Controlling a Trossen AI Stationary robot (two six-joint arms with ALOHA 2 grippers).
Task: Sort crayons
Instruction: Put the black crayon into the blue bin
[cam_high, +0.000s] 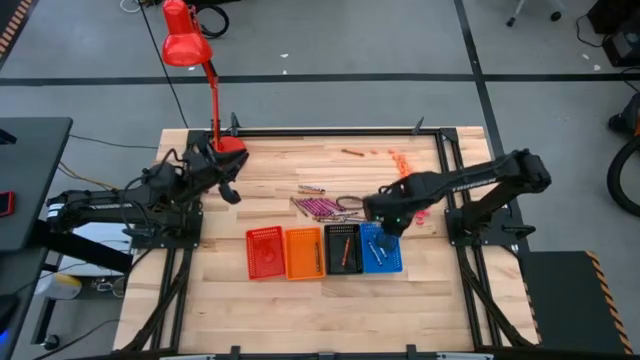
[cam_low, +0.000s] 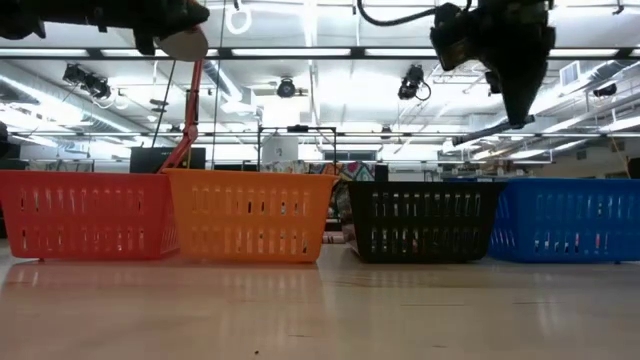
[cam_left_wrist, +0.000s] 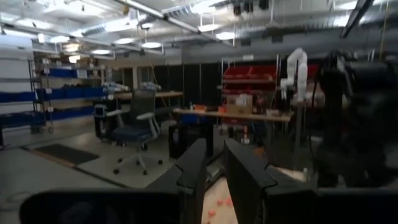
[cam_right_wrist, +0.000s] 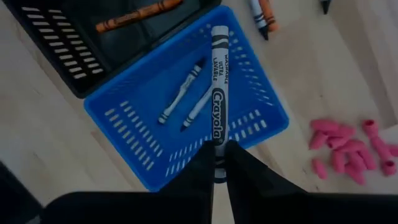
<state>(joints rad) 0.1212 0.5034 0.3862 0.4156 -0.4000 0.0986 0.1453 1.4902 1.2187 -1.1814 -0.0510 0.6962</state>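
Right claw (cam_right_wrist: 219, 163) hangs above the blue slotted plastic basket (cam_right_wrist: 144, 167), fingers (cam_right_wrist: 200, 177) nearly together and pinching the end of a silvery grey paper-wrapped crayon (cam_right_wrist: 218, 87) that sticks out over the basket. Two more grey crayons (cam_right_wrist: 181, 93) lie inside the blue basket. Black plastic basket (cam_right_wrist: 56, 50) just beside it holds an orange crayon (cam_right_wrist: 138, 15). Red basket (cam_high: 264, 252) and orange basket (cam_high: 303, 252) complete the row on the pale wooden desk (cam_high: 270, 300). Loose magenta-purple crayons (cam_high: 317, 208) lie in a cluster behind the baskets. Pink stubby pieces (cam_right_wrist: 345, 149) lie on the desk near the blue basket. Left claw (cam_left_wrist: 214, 165) raised near the red desk lamp (cam_high: 190, 50), fingers a narrow gap apart, holding nothing.
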